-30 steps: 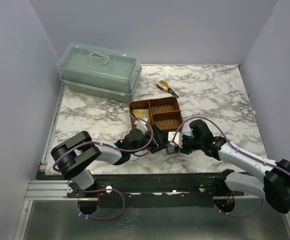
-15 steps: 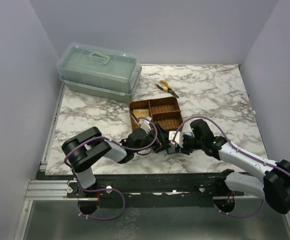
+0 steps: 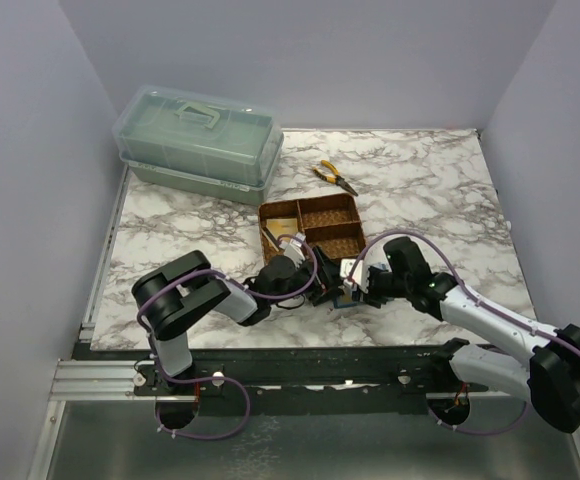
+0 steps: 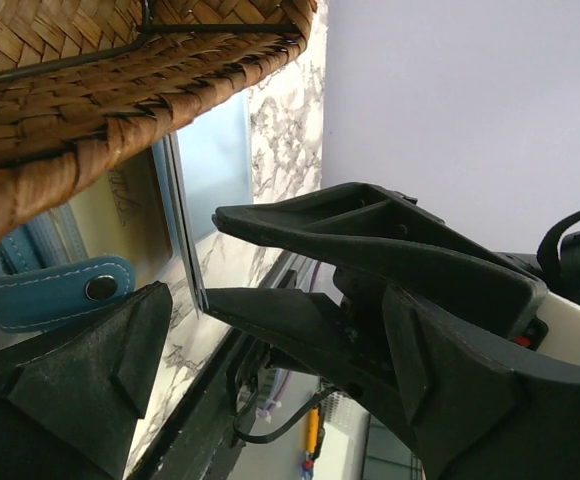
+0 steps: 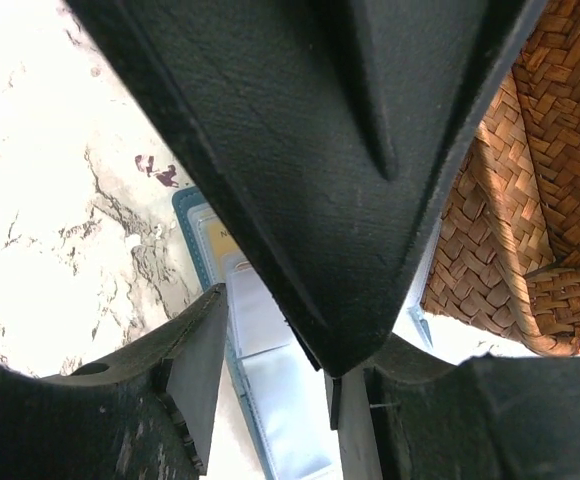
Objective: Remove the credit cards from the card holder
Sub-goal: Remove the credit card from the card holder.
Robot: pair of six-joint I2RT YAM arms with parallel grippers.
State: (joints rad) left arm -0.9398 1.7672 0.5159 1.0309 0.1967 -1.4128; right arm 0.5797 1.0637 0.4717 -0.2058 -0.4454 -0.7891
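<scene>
The teal-blue card holder (image 3: 342, 297) lies open on the marble just in front of the woven tray, between my two grippers. In the right wrist view its clear sleeves (image 5: 270, 380) show a yellowish card (image 5: 213, 243) tucked inside. In the left wrist view its blue snap strap (image 4: 65, 293) and an upright flap (image 4: 210, 150) show below the tray. My left gripper (image 3: 325, 294) (image 4: 280, 340) is open and reaches in from the left. My right gripper (image 3: 355, 290) (image 5: 275, 400) is open over the sleeves. The two grippers' fingers interleave over the holder.
The brown woven three-compartment tray (image 3: 310, 203) stands right behind the card holder and close to both grippers (image 4: 120, 90) (image 5: 530, 230). Yellow-handled pliers (image 3: 334, 177) lie behind it. A clear lidded box (image 3: 198, 143) stands at the back left. The table's front edge is close.
My left arm has shifted right and its gripper has closed in on the card holder. My right gripper has barely moved. The card holder stays in place.
</scene>
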